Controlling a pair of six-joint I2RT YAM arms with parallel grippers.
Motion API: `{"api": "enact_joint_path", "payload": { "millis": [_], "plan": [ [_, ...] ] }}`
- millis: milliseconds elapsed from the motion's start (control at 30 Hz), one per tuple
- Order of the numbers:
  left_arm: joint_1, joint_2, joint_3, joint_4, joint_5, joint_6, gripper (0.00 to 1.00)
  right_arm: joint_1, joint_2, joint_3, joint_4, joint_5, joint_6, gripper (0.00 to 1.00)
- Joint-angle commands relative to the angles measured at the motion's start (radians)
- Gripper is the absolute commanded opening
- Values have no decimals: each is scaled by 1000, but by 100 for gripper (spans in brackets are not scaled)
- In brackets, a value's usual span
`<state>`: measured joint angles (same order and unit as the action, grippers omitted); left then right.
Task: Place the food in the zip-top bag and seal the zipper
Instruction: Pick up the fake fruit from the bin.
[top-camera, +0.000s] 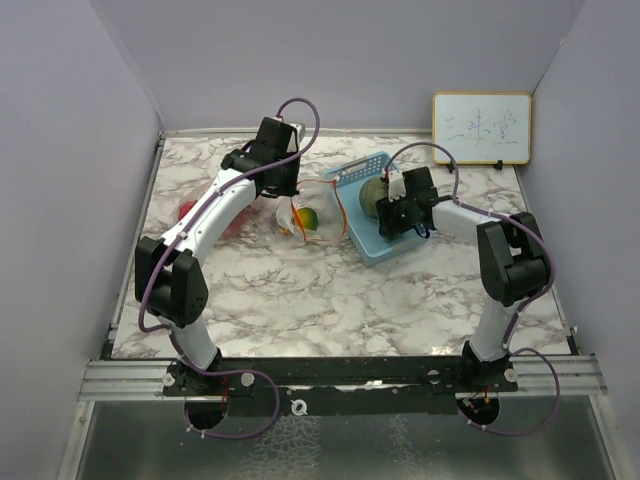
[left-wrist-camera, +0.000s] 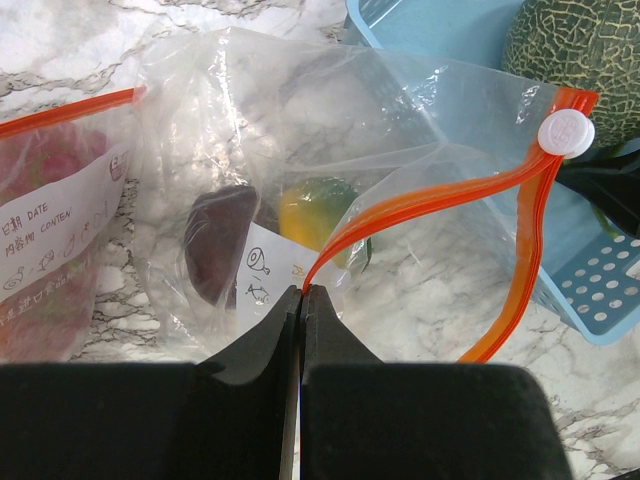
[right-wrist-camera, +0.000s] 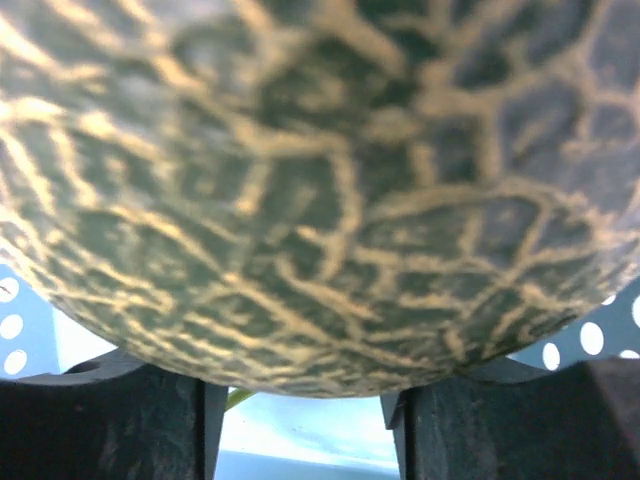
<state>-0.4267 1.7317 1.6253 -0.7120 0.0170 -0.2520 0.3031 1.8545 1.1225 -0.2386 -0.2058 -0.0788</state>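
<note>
My left gripper (left-wrist-camera: 301, 290) is shut on the orange zipper edge (left-wrist-camera: 430, 200) of a clear zip-top bag (left-wrist-camera: 300, 110), holding its mouth open; it also shows in the top view (top-camera: 292, 198). The white slider (left-wrist-camera: 565, 133) sits at the far end of the zipper. Inside the bag lie a dark purple fruit (left-wrist-camera: 220, 240) and a yellow-green fruit (left-wrist-camera: 315, 205). My right gripper (top-camera: 392, 205) is in the blue basket (top-camera: 370, 245), half open by the grey-green melon (top-camera: 374, 193). In the right wrist view the melon (right-wrist-camera: 320, 180) fills the frame above the fingers (right-wrist-camera: 170, 420) and hides their tips.
A second bag (left-wrist-camera: 50, 230) with red contents and a label lies left of the open bag, partly under my left arm (top-camera: 205, 215). A whiteboard (top-camera: 481, 127) leans on the back right wall. Walls close in the marble table (top-camera: 300, 300).
</note>
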Motion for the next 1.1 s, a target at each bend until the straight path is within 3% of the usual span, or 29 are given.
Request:
{"api": "enact_joint_path", "payload": {
  "millis": [0, 67, 133, 200, 433, 667, 900, 1067],
  "plan": [
    [6, 17, 36, -3, 27, 13, 0, 21, 47, -19, -7, 0, 64, 49],
    [6, 15, 36, -3, 29, 14, 0, 29, 61, -9, -25, -3, 88, 37],
    [6, 10, 35, -6, 26, 13, 0, 30, 73, 15, -59, -39, 112, 11],
    [6, 4, 32, -7, 20, 13, 0, 30, 73, 56, -110, -80, 146, 2],
    [7, -20, 21, -7, 13, 13, 0, 30, -25, 167, -147, -328, 274, 2],
    [8, -62, -5, -5, 5, 10, 0, -6, -27, 242, -153, -445, 410, 2],
    [8, -98, -47, 2, -13, 12, 0, -45, -34, 155, 5, -694, 606, 2],
    [9, -105, -54, 7, -16, 12, 0, -56, -61, 135, 138, -774, 731, 2]
  ]
}}
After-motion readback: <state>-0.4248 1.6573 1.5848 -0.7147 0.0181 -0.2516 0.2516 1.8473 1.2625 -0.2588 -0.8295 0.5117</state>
